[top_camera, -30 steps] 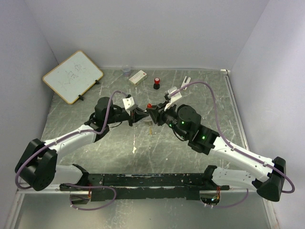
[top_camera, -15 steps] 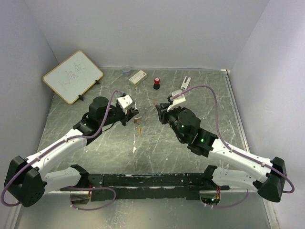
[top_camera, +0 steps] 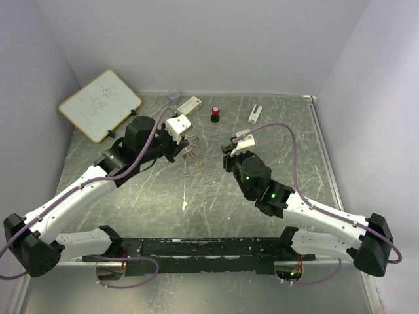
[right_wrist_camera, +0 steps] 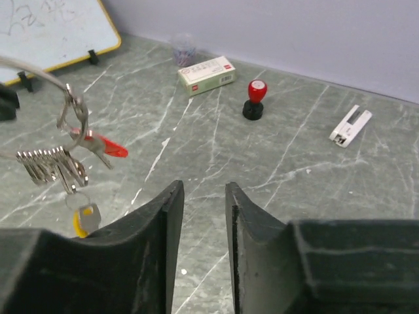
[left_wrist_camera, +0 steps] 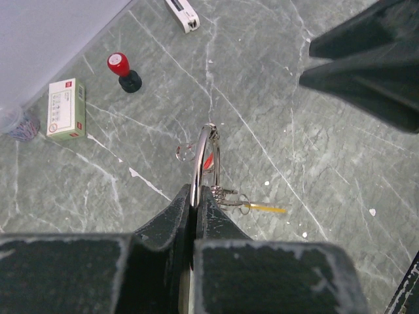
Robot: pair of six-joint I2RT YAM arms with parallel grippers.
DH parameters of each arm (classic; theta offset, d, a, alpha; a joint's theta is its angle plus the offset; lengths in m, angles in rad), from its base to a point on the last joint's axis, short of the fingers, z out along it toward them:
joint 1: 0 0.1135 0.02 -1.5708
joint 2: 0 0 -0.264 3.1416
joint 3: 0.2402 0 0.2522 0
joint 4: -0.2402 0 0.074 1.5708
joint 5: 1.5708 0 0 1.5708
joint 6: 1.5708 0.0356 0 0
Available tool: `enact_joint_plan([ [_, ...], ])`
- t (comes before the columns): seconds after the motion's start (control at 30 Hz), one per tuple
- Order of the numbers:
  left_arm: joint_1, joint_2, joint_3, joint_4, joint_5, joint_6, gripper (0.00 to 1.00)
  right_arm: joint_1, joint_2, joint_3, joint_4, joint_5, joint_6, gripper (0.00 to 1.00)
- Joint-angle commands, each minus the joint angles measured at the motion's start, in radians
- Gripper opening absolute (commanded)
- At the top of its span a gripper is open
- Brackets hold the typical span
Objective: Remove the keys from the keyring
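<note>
My left gripper is shut on the keyring, a thin silver wire ring held edge-on above the table. A red-headed key, small silver keys and a yellowish-headed key hang from it. In the right wrist view the keyring is at the left with the red key, silver keys and yellow key. My right gripper is open and empty, to the right of the keys and apart from them; its fingers have only table between them.
A whiteboard stands at the back left. Along the back wall are a clear cup, a white box, a red-topped black knob and a small white clip-like piece.
The two grippers were together at the keyring a second ago. My right gripper has drawn back to the right, empty. My left gripper has carried the keyring back and to the left.
</note>
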Motion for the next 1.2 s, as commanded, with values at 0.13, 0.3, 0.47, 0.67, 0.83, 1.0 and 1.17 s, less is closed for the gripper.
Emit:
enact_joint_plan([
  [0.13,-0.056,0.014,0.148,-0.213,-0.079,0.011,0.07,0.004,-0.045,-0.128,0.189,-0.107,-0.011,0.57],
  [0.3,-0.086,0.066,0.235,-0.352,0.007,0.009,0.07,0.004,-0.114,-0.241,0.328,-0.174,0.007,0.58],
  [0.47,-0.108,0.036,0.252,-0.373,0.109,-0.019,0.07,0.003,-0.187,-0.326,0.414,-0.236,0.016,0.55],
  [0.67,-0.106,-0.030,0.249,-0.335,0.100,-0.081,0.07,0.002,-0.230,-0.323,0.353,-0.364,0.036,0.56],
  [0.83,-0.108,-0.041,0.241,-0.333,0.115,-0.107,0.07,0.003,-0.249,-0.352,0.376,-0.440,0.062,0.57],
  [1.0,-0.107,-0.041,0.233,-0.325,0.147,-0.114,0.07,0.002,-0.234,-0.357,0.403,-0.509,0.081,0.55],
  [1.17,-0.108,-0.043,0.226,-0.327,0.136,-0.117,0.07,0.003,-0.206,-0.352,0.438,-0.555,0.086,0.53],
])
